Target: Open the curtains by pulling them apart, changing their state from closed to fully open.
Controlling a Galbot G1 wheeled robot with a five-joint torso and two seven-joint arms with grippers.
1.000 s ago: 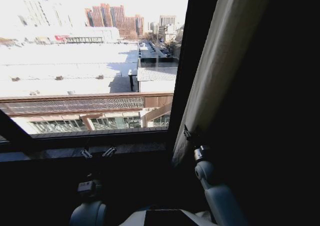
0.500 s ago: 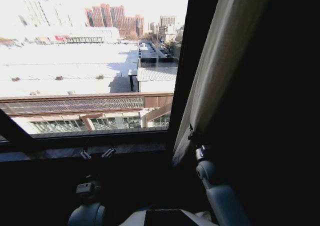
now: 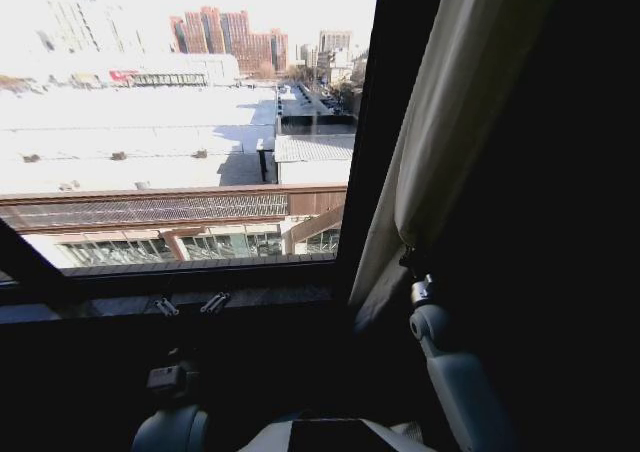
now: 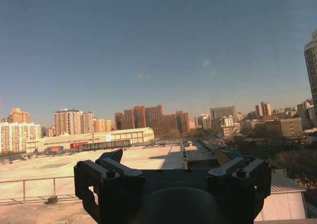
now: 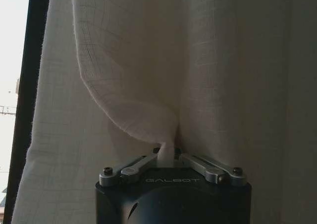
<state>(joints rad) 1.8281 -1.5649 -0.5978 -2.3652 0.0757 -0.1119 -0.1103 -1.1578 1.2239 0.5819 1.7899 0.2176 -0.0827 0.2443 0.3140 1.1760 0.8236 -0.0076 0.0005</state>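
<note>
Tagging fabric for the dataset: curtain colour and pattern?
Off-white sheer curtain, fine grid weave, no print; clearest in the right wrist view.

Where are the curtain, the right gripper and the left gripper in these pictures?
curtain (image 5: 124,75), right wrist view, on the bunched fold of white fabric.
right gripper (image 5: 166,157), right wrist view, between the fingertips pinching the fabric.
left gripper (image 3: 187,303), head view, between the open fingertips by the window sill.

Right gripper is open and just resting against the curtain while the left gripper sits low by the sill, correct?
Not quite. The right gripper is shut on the curtain, pinching a fold, as the right wrist view shows. The left gripper does sit low by the sill.
</note>
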